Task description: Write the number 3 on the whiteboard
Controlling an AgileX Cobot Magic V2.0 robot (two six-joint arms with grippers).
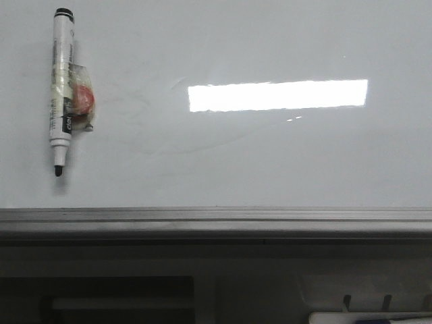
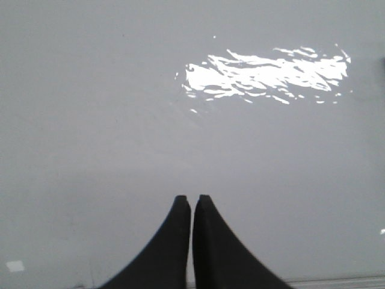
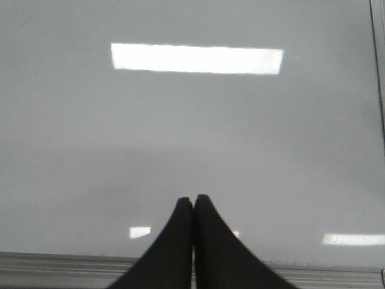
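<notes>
The whiteboard (image 1: 270,162) fills the front view, pale and glossy with faint smudges; no number 3 shows on it. A white marker (image 1: 61,94) with a black cap end and bare black tip lies at its far left, tip toward the near rail, with tape and a red piece (image 1: 82,98) stuck to its side. My left gripper (image 2: 192,197) is shut with nothing between its fingers, over bare board. My right gripper (image 3: 194,197) is also shut and empty, near the board's edge rail (image 3: 60,265). Neither gripper appears in the front view.
A bright rectangular light reflection (image 1: 277,94) lies mid-board. A grey metal rail (image 1: 216,219) runs along the board's near edge, with a dark shelf below. Another rail (image 3: 378,72) runs along one side in the right wrist view.
</notes>
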